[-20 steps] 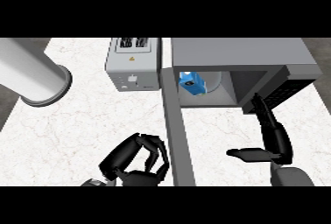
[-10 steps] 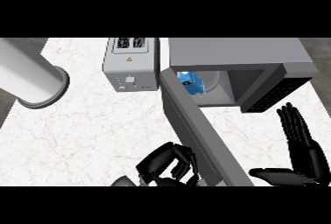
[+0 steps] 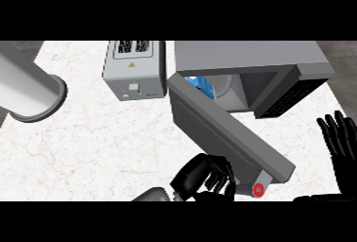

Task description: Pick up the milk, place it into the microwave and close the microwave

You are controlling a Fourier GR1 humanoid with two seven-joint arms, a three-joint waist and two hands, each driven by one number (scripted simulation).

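Observation:
The grey microwave (image 3: pixel 251 61) stands at the top right with its door (image 3: pixel 223 132) swung partway across the opening. Inside, behind the door's upper edge, part of the blue-and-white milk carton (image 3: pixel 203 85) shows against the cavity's back. My left hand (image 3: pixel 202 177) is at the bottom centre, fingers curled, resting against the outer face of the door near its free end. My right hand (image 3: pixel 342 146) stands at the right edge, fingers straight and pointing up, holding nothing.
A silver toaster (image 3: pixel 134 68) sits left of the microwave. A large grey cylinder (image 3: pixel 28 92) lies at the far left. White marble counter (image 3: pixel 97 156) spreads across the lower left. A red disc (image 3: pixel 259 189) shows by the door's end.
The microwave door has swung further toward the opening, its free end moving right. My left hand followed it to the right. My right hand moved out to the right edge with its fingers straightened.

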